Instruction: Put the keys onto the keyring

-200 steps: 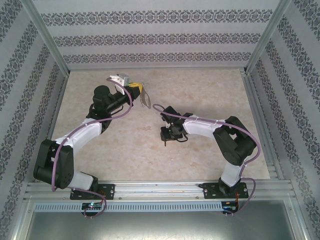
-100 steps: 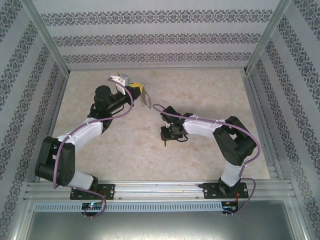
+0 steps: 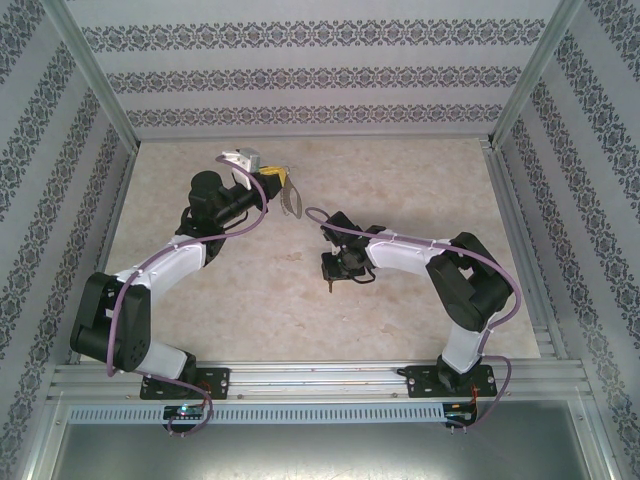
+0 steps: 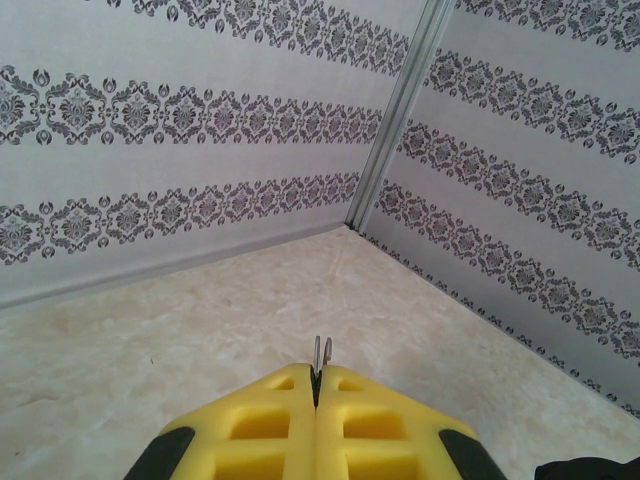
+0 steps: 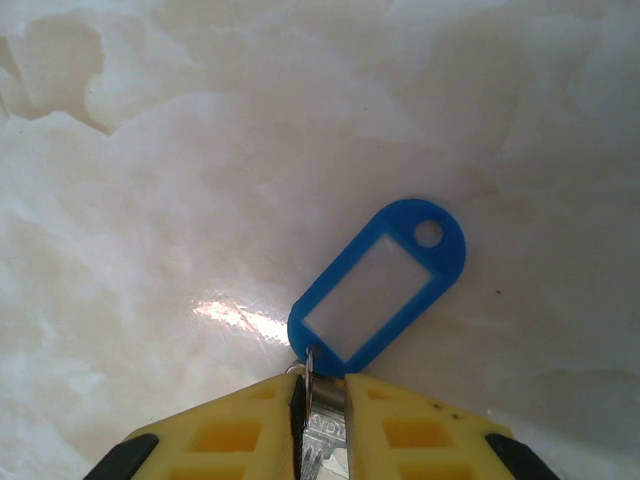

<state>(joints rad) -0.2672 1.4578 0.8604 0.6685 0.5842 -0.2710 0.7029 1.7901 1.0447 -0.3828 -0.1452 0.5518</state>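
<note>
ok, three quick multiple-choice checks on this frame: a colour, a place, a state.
1. Tag colour?
A. red
B. blue
C. green

2. Where is the keyring?
A. beside the tag
B. in the left gripper
C. against the back wall

3. The right gripper is:
A. wide open
B. shut, empty
C. closing on the key

Answers:
1 B: the oval is bright blue.
2 B: the loop hangs from it in the top view.
3 C: the silver key sits between its closing fingers.
</note>
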